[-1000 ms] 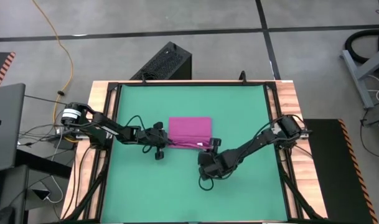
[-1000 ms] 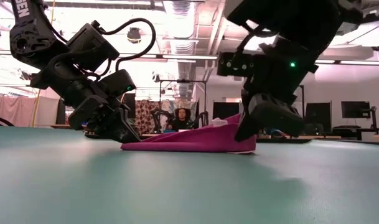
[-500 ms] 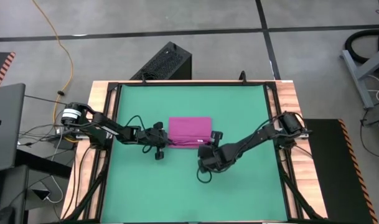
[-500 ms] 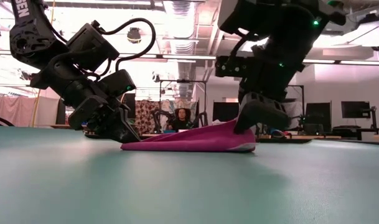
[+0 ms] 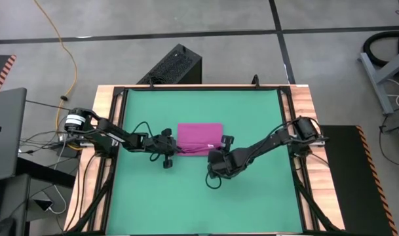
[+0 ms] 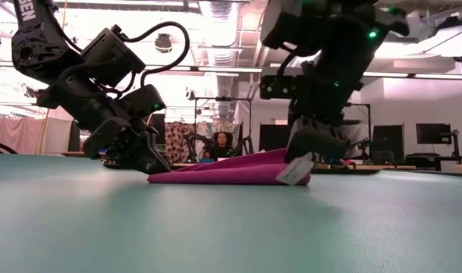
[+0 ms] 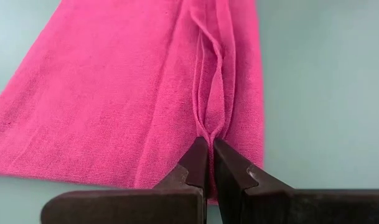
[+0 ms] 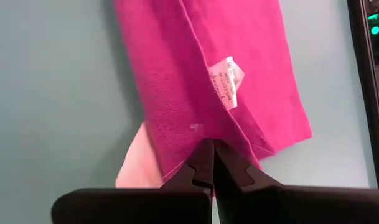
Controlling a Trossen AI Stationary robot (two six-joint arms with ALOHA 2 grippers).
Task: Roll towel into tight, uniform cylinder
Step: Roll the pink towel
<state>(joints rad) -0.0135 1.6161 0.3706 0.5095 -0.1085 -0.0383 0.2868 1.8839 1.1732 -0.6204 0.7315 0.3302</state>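
The magenta-pink towel [image 5: 199, 137] lies folded near the middle of the green mat [image 5: 251, 111]. My left gripper [image 5: 175, 149] is at its near left corner, shut on a pinched ridge of the cloth [image 7: 210, 142]. My right gripper [image 5: 218, 148] is at its near right corner, shut on the cloth's edge [image 8: 210, 145]. In the low view the towel [image 6: 223, 173] is a flat wedge, raised at the right gripper [image 6: 303, 154] and low at the left gripper [image 6: 153, 164]. Its white tag [image 6: 290, 171] hangs at the right end and also shows in the right wrist view [image 8: 226, 81].
The mat sits in a wooden-edged table frame [image 5: 306, 105]. A black box [image 5: 173, 65] stands on the floor beyond the table's far edge. A person [image 6: 223, 142] sits far back in the room.
My right gripper has moved towards the far side with the towel's edge. The white tag now hangs in view at that end. The left gripper has not moved.
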